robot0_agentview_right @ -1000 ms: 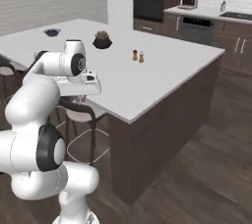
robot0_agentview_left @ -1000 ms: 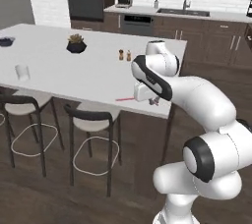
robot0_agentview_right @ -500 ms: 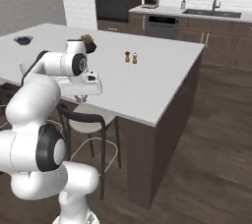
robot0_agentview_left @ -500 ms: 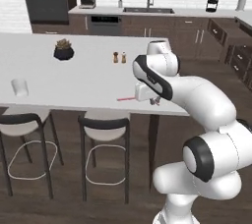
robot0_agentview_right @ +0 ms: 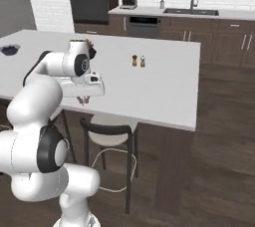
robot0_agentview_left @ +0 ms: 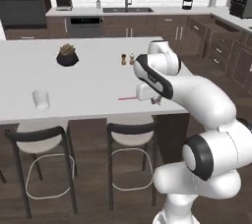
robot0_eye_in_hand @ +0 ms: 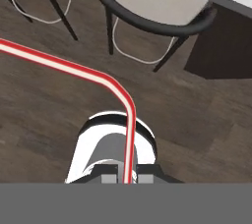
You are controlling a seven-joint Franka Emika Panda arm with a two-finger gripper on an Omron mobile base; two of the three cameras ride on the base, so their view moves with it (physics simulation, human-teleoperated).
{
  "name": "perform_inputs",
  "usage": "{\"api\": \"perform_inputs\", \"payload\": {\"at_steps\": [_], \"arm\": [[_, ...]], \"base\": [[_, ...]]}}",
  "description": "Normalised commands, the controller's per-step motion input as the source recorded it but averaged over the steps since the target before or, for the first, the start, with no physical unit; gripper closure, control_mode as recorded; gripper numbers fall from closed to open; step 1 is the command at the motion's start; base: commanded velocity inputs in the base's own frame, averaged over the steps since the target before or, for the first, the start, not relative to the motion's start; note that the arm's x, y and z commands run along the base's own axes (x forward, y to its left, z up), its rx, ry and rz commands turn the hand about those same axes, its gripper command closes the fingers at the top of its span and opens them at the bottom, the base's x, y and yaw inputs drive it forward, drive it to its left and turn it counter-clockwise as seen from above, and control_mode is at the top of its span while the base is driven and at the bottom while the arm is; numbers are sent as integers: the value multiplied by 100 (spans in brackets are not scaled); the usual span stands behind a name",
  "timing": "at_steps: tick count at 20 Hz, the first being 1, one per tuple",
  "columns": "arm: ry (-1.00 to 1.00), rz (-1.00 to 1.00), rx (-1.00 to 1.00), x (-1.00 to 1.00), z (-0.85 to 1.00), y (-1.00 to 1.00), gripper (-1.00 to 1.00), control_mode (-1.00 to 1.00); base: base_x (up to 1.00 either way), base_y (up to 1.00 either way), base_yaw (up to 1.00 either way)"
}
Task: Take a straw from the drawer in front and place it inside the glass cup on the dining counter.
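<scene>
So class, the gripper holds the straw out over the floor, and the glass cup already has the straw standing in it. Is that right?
Not quite. The glass cup is empty, as the left base view shows; the straw is in the gripper, held level over the floor, short of the dining counter, well off to the cup's right.

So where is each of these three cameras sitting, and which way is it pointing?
Left base view: behind the arm's left, facing forward-down at the dining counter; arm rises lower right.
Right base view: behind its right, same counter; arm lower left.
Hand view: on the hand, looking down at floor and a stool, along the straw.
Both base views share the shakers and the sink wall.
</scene>
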Motion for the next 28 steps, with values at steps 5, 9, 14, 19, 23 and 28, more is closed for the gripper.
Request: {"api": "perform_inputs", "payload": {"at_steps": [5,9,14,19,23,28], "arm": [[0,0,0,0,0,0,100,100],[0,0,0,0,0,0,100,100],[0,0,0,0,0,0,100,100],[0,0,0,0,0,0,100,100],[0,0,0,0,0,0,100,100],[0,0,0,0,0,0,100,100]], "base": [[0,100,-31],[0,100,-28],[7,100,-16],[28,93,-6],[54,62,-1],[75,33,0]]}}
